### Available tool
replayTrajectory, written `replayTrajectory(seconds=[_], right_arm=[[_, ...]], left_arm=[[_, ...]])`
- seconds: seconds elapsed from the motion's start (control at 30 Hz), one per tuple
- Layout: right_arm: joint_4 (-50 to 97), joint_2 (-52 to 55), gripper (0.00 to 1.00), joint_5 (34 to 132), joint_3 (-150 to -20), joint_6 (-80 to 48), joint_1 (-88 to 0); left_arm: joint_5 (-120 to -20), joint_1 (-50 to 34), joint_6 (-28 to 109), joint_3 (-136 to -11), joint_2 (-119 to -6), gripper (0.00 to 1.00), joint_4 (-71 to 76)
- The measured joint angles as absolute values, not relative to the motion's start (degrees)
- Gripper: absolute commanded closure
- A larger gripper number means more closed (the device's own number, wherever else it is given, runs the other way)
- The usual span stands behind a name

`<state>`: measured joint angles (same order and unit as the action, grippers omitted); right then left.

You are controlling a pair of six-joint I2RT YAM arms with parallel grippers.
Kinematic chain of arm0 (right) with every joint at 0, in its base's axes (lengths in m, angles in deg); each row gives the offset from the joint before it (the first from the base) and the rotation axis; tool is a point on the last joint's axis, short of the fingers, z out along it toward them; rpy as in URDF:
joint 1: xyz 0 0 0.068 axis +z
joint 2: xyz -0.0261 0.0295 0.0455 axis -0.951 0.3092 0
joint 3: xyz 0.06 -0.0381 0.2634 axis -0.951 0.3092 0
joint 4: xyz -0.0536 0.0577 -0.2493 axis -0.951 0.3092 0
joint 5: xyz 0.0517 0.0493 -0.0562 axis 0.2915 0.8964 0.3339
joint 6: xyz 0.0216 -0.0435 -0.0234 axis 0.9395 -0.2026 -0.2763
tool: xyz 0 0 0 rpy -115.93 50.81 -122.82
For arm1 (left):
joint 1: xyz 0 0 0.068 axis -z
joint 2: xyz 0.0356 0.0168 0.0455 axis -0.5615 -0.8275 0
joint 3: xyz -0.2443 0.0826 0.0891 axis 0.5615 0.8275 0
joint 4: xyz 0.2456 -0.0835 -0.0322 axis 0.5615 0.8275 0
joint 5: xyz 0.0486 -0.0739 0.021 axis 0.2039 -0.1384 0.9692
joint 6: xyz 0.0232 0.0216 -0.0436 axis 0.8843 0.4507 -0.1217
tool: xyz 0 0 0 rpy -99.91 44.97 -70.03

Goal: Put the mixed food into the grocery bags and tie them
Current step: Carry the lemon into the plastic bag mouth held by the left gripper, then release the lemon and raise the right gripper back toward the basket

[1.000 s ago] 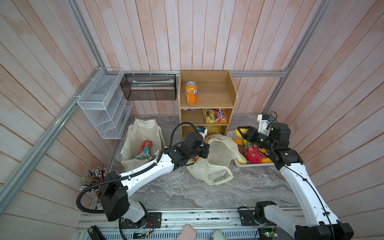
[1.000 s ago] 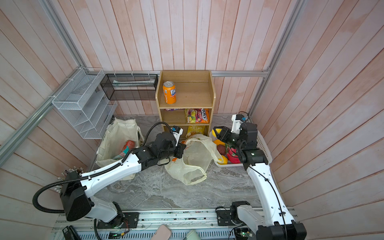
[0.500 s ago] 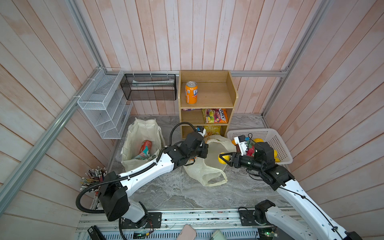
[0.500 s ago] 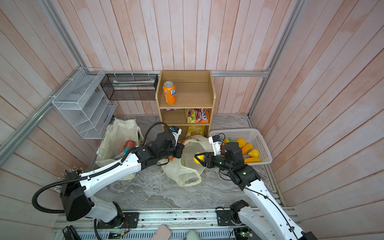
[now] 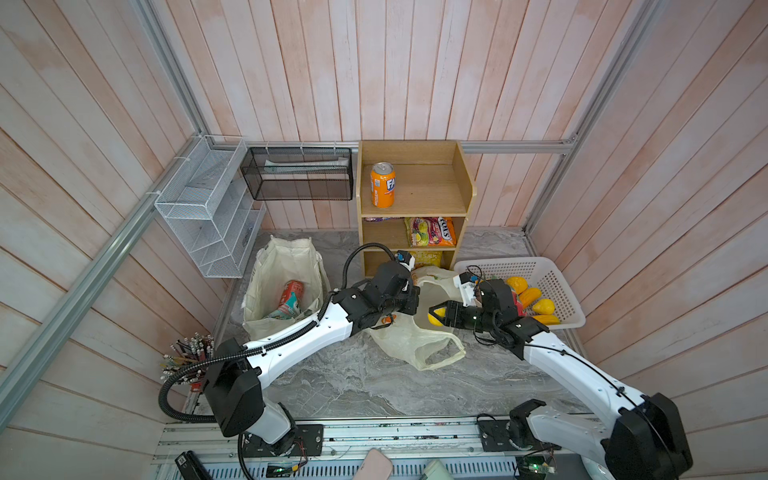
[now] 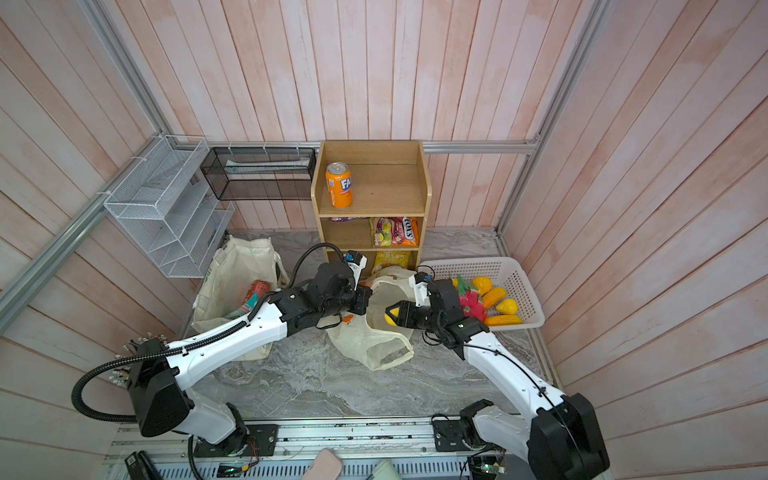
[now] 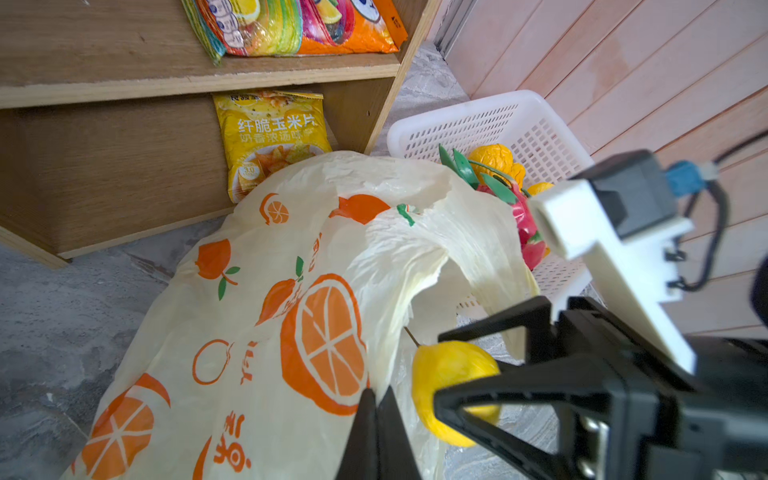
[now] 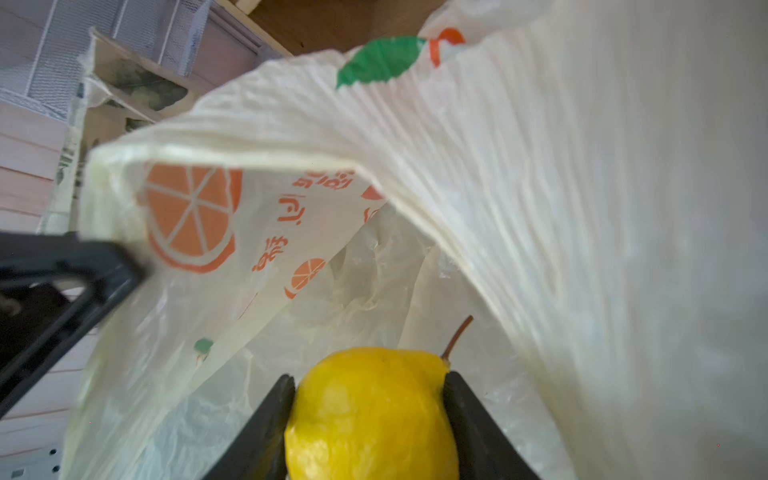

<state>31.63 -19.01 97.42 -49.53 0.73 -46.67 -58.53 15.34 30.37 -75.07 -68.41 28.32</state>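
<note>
Two arms meet at the thin, translucent pale-yellow plastic bag printed with oranges [image 5: 415, 343], slumped on the grey marble table [image 5: 353, 386] in front of the wooden shelf unit [image 5: 419, 195]. The left pincer [image 7: 376, 419] is clamped shut on the bag's rim, lifting it so the mouth gapes toward the right arm. The right pincer [image 8: 370, 395] grips a smooth yellow pear with a brown stem [image 8: 370, 415] right at that mouth. The red drink can with white lettering [image 5: 293, 291] and the crinkly teal-and-white snack packet [image 5: 286, 311] lie inside the cream canvas tote [image 5: 282, 262], well to the left.

The step in hand looks like loading fruit into the plastic bag. Next, the pear should go deeper past the rim before the jaws part. The film is limp, so the mouth could sag shut. More fruit sits in the white perforated plastic basket [image 5: 561, 291], and neither bag is tied.
</note>
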Motion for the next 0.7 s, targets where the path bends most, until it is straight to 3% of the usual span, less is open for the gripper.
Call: replayTrajectory(seconds=[0.1,0.3,0.57,0.7], right_arm=[[29.7,-13.9,0.28,96.4,-51.6,0.8,-46.4],[27.8,-9.7,0.18,94.9,-55.0,0.2,-46.3],[29.8,-10.1,0.22,94.3,-57.9,-0.9,-46.6],[33.4,-15.7,0.24,96.2,-58.4,-1.3,-50.1]], left_arm=[[-59.1,15.3,29.9,-75.1,-68.5,1.0,27.7],[-59.6,15.3,29.2,-75.0,-68.6,1.0,26.0],[-59.6,15.3,28.3,-74.4,-68.6,1.0,24.9],[-58.8,15.2,27.9,-74.1,-68.6,1.0,24.8]])
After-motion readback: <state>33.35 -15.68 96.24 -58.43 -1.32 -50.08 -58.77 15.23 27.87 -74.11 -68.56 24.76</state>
